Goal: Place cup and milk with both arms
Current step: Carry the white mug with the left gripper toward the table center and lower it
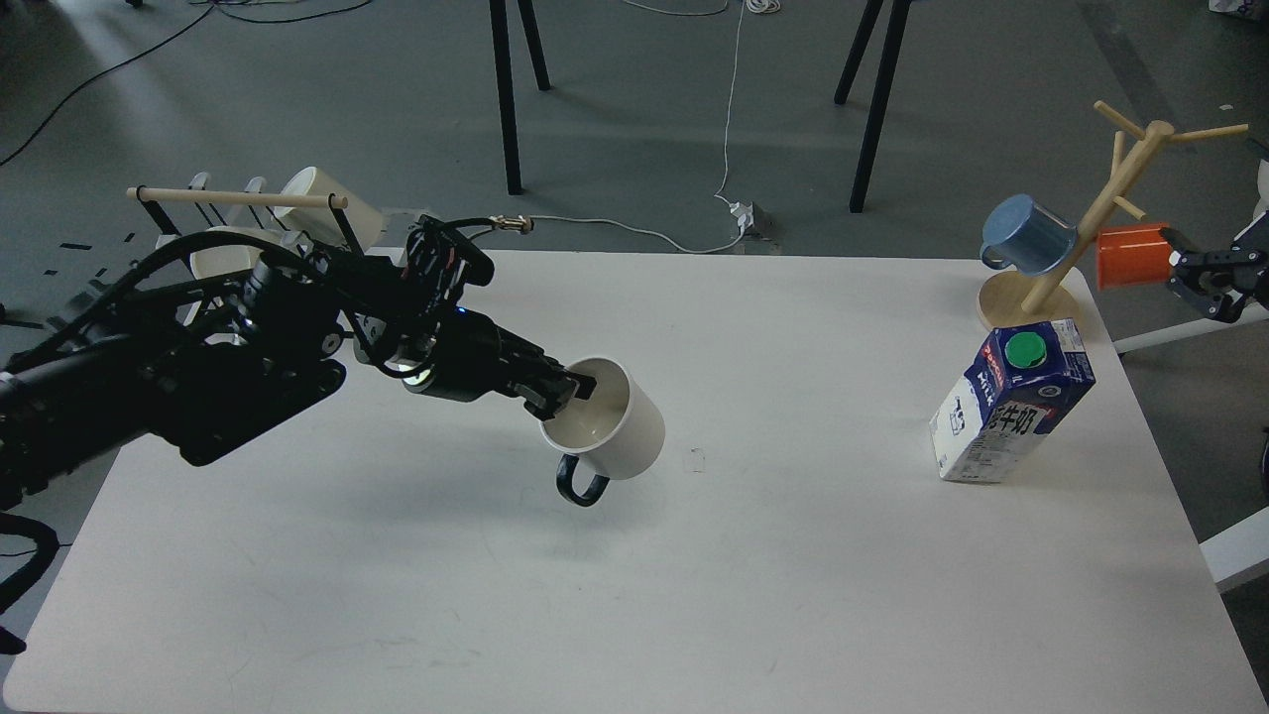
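Observation:
The cup point(617, 424), a white mug with a black loop handle, hangs tilted on its side above the middle of the white table point(793, 575), handle pointing down. My left gripper point(573, 389) is shut on its rim, one finger inside the mouth. The milk point(1011, 402), a blue and white carton with a green cap, stands on the table at the right, apart from both grippers. My right gripper point(1202, 283) is at the far right edge beyond the table, close to an orange cup; its fingers are open.
A wooden mug tree point(1086, 223) at the table's back right holds a blue cup point(1026, 235) and an orange cup point(1133, 255). A rack with cream mugs point(327, 203) stands at the back left, behind my left arm.

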### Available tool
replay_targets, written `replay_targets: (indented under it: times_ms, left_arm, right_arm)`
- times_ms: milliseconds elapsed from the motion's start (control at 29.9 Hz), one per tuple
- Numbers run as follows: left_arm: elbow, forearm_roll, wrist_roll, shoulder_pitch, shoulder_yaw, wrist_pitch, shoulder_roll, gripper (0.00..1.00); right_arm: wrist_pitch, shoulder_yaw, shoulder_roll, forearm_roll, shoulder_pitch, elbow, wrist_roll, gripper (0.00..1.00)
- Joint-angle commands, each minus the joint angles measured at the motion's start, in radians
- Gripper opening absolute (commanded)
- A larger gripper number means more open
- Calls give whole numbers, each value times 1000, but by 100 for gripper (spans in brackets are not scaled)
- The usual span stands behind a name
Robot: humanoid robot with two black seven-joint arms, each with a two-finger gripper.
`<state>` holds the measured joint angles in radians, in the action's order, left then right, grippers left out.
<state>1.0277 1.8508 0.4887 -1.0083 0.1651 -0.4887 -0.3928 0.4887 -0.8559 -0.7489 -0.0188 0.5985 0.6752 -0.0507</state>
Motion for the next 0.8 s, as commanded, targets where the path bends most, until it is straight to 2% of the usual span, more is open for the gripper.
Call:
replay_targets:
  times_ms: [0, 100, 267, 768]
  left_arm:
    - [-24, 73, 0, 13, -1, 0, 121, 1]
    - [-69, 111, 0, 33, -1, 0, 181, 4]
    - [-118, 113, 0, 42, -1, 0, 189, 9]
    - [-123, 105, 0, 69, 4, 0, 170, 33]
  right_arm:
    - [0, -11, 6, -1, 1, 0, 0, 99]
    - [0, -11, 13, -1, 4, 1, 0, 99]
    - [0, -9, 13, -1, 3, 3, 0, 99]
    - [0, -8, 22, -1, -6, 1, 0, 99]
